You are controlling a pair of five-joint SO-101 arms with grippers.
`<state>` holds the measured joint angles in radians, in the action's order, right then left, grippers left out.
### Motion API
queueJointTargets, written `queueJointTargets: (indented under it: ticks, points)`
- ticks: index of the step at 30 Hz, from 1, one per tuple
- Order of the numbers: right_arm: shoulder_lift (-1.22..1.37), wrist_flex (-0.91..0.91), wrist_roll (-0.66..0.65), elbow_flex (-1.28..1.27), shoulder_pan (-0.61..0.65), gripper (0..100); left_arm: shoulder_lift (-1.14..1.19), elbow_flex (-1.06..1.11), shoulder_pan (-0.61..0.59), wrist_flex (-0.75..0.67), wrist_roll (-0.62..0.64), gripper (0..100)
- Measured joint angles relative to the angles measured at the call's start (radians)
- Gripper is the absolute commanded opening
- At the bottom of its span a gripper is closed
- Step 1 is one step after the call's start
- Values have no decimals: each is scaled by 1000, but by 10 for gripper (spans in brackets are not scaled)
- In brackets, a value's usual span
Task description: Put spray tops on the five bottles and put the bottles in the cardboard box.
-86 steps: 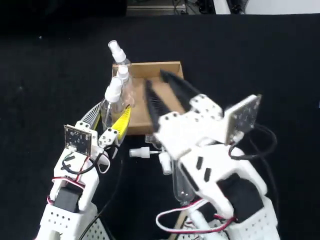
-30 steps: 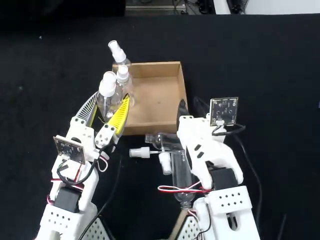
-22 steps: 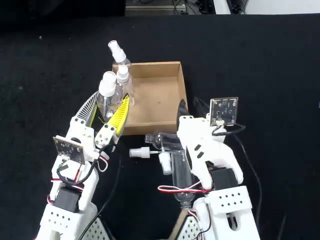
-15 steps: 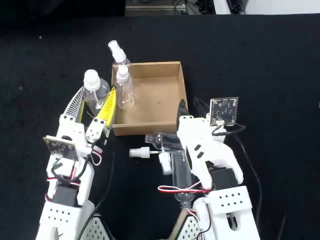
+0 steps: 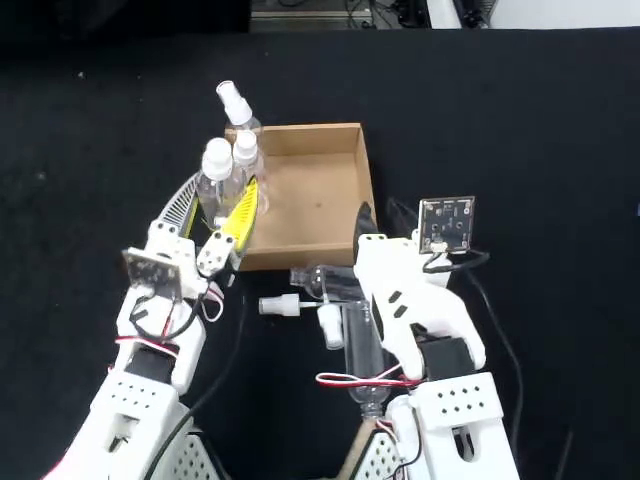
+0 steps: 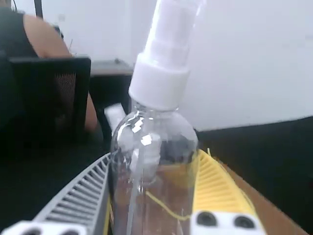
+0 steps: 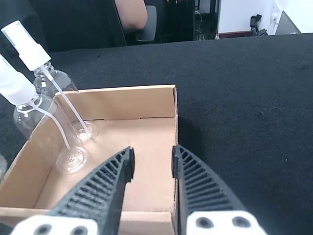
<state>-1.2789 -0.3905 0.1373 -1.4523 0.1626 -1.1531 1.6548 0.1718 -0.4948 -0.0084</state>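
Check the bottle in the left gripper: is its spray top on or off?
On. A white spray top caps the bottle held in the left gripper, dip tube running down inside.

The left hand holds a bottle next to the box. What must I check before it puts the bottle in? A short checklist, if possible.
1. Grip of the left hand on the bottle: ok, shut on it.
2. Its spray top fitted: ok.
3. The bottle above the box, past its left wall: cannot tell.
4. Room in the box: ok, just two bottles stand at its left side.
5. The right hand out of the way: ok, open by the near right corner.
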Motion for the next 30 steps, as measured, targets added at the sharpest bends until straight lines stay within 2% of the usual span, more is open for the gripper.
queueJointTargets:
  ticks: [21,24,30]
  points:
    - [0,0,0,0,0,103,531,-245,14,-12,3,30]
    - [0,0,0,0,0,103,600,-262,14,-80,5,30]
    - [0,0,0,0,0,103,767,-262,12,-342,2,30]
